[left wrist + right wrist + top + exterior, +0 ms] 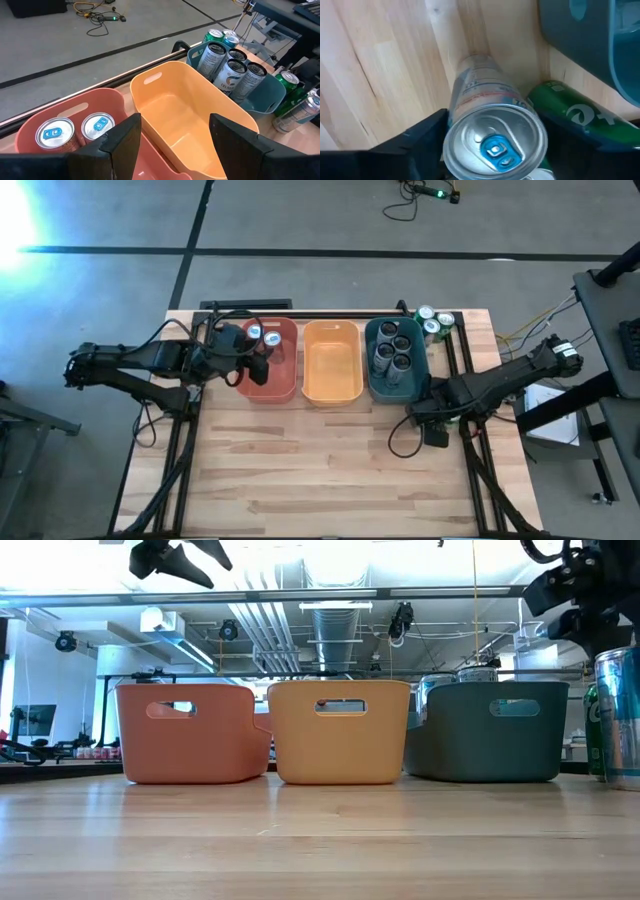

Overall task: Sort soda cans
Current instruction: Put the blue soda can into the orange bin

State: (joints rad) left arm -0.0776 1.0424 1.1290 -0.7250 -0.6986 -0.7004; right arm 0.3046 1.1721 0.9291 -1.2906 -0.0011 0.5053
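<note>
Three plastic bins are being seen in a row across the upper middle of the high view: a red bin (pixel 283 380) at the left, an orange bin (pixel 331 361) in the centre and a teal bin (pixel 374 376) at the right, set just beside one another. They are being borne by a light wooden table (pixel 330 470) with a dark frame. A cable with a green light (pixel 437 193) is being observed on the grey floor (pixel 300 215) at the upper right.
</note>
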